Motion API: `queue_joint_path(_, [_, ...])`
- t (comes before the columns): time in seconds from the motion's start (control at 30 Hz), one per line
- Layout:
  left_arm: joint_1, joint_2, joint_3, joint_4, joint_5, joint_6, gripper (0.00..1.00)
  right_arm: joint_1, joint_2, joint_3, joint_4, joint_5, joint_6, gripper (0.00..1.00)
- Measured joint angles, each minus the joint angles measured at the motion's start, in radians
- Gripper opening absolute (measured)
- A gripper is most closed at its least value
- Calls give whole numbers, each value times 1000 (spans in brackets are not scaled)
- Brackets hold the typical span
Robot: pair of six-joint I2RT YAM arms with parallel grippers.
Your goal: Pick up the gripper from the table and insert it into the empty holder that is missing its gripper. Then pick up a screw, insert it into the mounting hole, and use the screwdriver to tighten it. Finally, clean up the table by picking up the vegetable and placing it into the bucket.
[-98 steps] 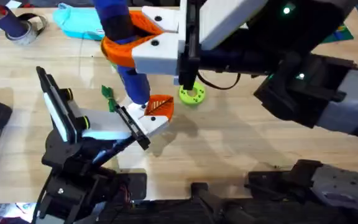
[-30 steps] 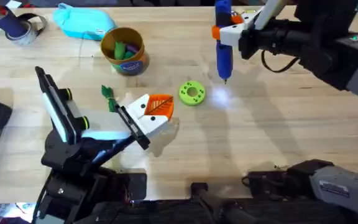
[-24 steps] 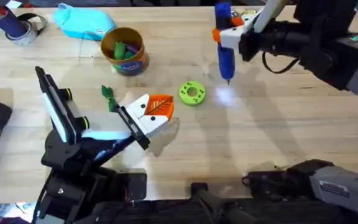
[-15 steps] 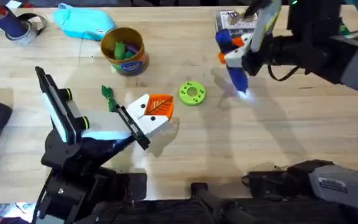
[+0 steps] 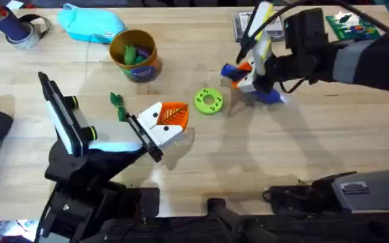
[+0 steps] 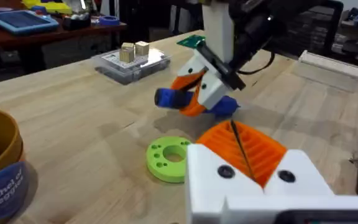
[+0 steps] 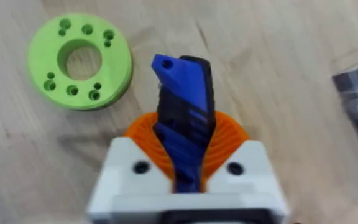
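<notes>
My right gripper (image 5: 248,77) is loosening on the blue-handled screwdriver (image 5: 272,96), which lies tilted almost flat just above the table, right of the lime-green ring disc (image 5: 209,101). In the right wrist view the blue handle (image 7: 182,106) sits between the orange pads. The white gripper (image 5: 152,115) with its orange pad sits on the black holder bar (image 5: 142,138) of my left arm. My left gripper (image 6: 241,146) has its pads pressed together, empty. The dark-green vegetable (image 5: 117,104) lies on the table beside the holder. Farther back stands the bucket (image 5: 135,54). A loose screw is out of view.
A clear plastic box (image 5: 252,23) stands at the back right, close behind my right gripper, with a green board (image 5: 350,23) beyond it. A turquoise cloth (image 5: 90,23) and a grey tape roll (image 5: 26,30) lie at the back left.
My right arm pulled the screwdriver away from the left gripper to the right, then lowered and tipped it from upright to nearly flat. The left arm has not moved.
</notes>
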Motion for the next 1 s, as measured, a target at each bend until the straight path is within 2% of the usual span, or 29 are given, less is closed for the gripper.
queue_joint_path(0.07, [0, 0, 0, -4, 0, 0, 16, 0, 20, 0, -16, 0, -7, 365])
queue_joint_path(0.13, [0, 0, 0, -9, -1, 0, 16, 0, 40, 0, -21, 0, -7, 531])
queue_joint_path(0.2, [0, 0, 0, -9, -3, 0, 16, 0, 53, 0, -23, 0, -9, 832])
queue_joint_path(0.23, [0, 0, 0, -9, -4, 0, 16, 0, 58, 0, -24, 0, -10, 951])
queue_joint_path(0.27, [0, 0, 0, -9, -5, 0, 16, 0, 61, 0, -24, 0, -12, 983])
queue_joint_path(0.43, [0, 0, 0, -9, -8, 0, 16, -1, 65, 0, -20, 0, -3, 997])
queue_joint_path(0.57, [0, 0, 0, -9, -9, 0, 16, -4, 18, 6, -43, 1, 89, 996])
queue_joint_path(0.83, [0, 0, 0, -9, -9, 0, 16, -7, -257, 88, -217, -8, 320, 997])
queue_joint_path(1.0, [0, 0, 0, -9, -9, 0, 16, -8, -399, 105, -263, -118, 564, 997])
